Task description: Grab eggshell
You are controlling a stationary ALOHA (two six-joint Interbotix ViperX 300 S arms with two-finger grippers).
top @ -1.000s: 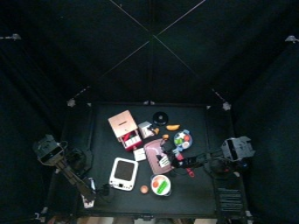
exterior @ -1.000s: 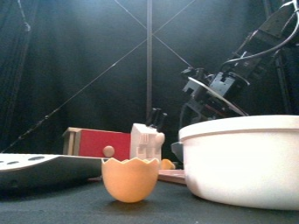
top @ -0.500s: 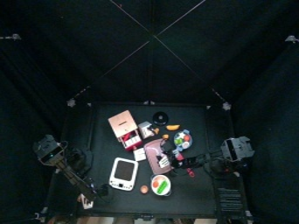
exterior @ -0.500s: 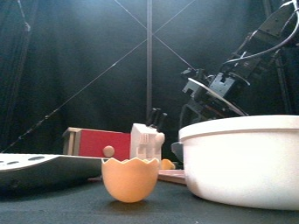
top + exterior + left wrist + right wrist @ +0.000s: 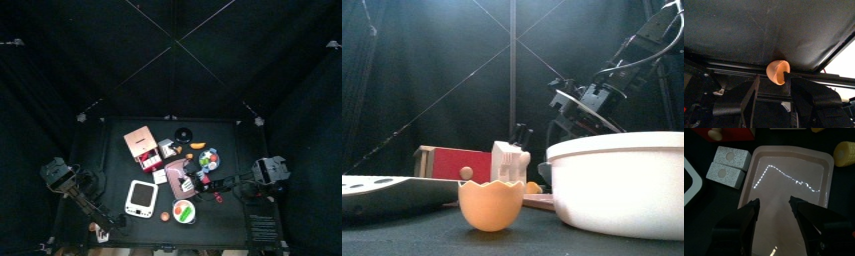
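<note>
A tan eggshell half [image 5: 776,70] sits between the tips of my left gripper [image 5: 771,76], which is open. That gripper [image 5: 94,228] hangs off the table's front left corner. A second tan eggshell half [image 5: 490,205] stands upright on the table near the front edge, and it also shows in the top view [image 5: 166,215], between the white device [image 5: 140,197] and the white bowl [image 5: 185,211]. My right gripper [image 5: 774,201] is open and empty over a pink tray [image 5: 791,173], and in the top view it [image 5: 214,186] sits right of the middle.
The white bowl [image 5: 616,185] stands large at the front right. A red box [image 5: 140,140] and an orange fruit-like item [image 5: 201,146] lie at the back. Two grey blocks [image 5: 727,165] lie beside the pink tray, with a yellow item [image 5: 844,152] past it.
My left gripper has barely moved. The right arm and the things on the table have not moved.
</note>
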